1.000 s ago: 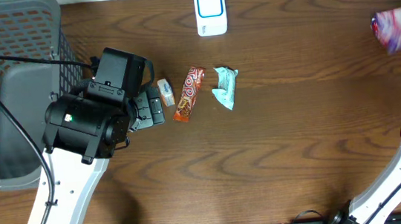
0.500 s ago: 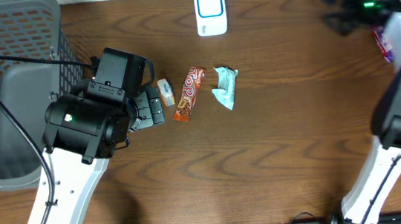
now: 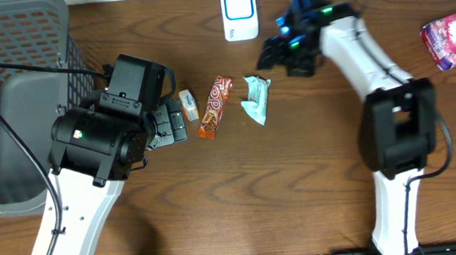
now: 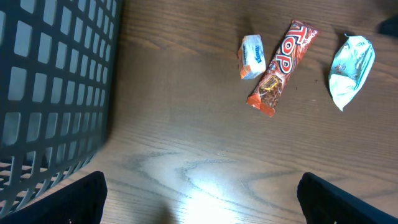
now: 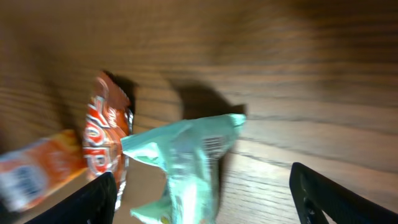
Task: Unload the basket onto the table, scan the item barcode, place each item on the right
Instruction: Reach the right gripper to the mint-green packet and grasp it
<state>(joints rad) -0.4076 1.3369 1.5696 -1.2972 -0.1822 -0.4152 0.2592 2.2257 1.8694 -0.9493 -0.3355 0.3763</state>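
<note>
Three wrapped snacks lie in a row mid-counter, and the step in hand looks like the reach before pickup. The right claw (image 3: pixel 271 55), jaws wide and holding nothing, hangs near the teal packet (image 3: pixel 256 99), which lies flat on the counter (image 3: pixel 301 179) at the claw's 7 o'clock seen from overhead. Next it should need to drop, close on the packet and carry it to the scanner (image 3: pixel 240 12) at 11 o'clock, barcode facing it. The left claw (image 4: pixel 199 202) is also wide and empty.
</note>
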